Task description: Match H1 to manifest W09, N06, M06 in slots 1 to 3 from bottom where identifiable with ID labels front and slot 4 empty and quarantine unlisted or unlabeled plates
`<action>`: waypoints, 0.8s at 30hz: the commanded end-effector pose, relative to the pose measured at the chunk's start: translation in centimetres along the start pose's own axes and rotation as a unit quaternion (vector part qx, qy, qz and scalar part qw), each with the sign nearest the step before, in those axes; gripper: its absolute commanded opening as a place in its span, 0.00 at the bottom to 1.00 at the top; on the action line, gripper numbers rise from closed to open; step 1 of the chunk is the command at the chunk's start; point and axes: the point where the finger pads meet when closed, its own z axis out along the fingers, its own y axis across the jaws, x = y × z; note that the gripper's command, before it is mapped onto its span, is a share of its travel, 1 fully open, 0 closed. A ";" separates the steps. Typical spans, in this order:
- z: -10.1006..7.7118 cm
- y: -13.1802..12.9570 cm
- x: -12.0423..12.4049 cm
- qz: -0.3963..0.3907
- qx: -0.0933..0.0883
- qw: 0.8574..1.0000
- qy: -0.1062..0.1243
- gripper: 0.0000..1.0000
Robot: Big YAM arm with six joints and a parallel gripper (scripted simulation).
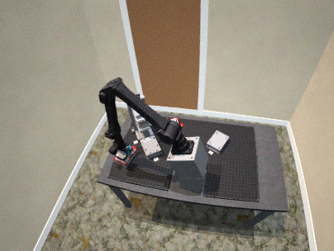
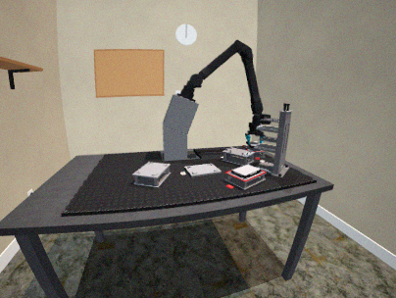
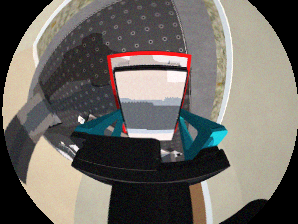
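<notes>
My gripper (image 3: 150, 111) is shut on a white-topped plate (image 3: 148, 99), its teal fingers on the plate's two long sides. I hold it level, a little above a red-rimmed nest (image 3: 149, 59) whose rim frames the plate in the wrist view. In the top and exterior views the gripper (image 1: 124, 153) (image 2: 250, 139) hangs over this nest (image 1: 125, 158) (image 2: 245, 177) at the table's corner, just in front of the plate hotel H1 (image 2: 276, 142) (image 1: 138, 120). I cannot read any label on the held plate. The hotel's shelves hold plates, but their IDs are too small to read.
Another plate (image 2: 239, 156) sits on a nest beside the hotel. A flat pale nest (image 2: 202, 169) (image 1: 150, 146) lies near the arm's grey pedestal (image 2: 177, 128). A taller pale-topped nest rests farther along the mat.
</notes>
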 end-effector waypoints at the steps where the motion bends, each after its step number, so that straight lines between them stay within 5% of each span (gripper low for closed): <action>1: 0.3 -1.3 -0.6 0.000 0.013 1.000 -0.002 0.86; 24: 1.7 -1.2 -0.6 0.000 0.013 1.000 -0.002 0.86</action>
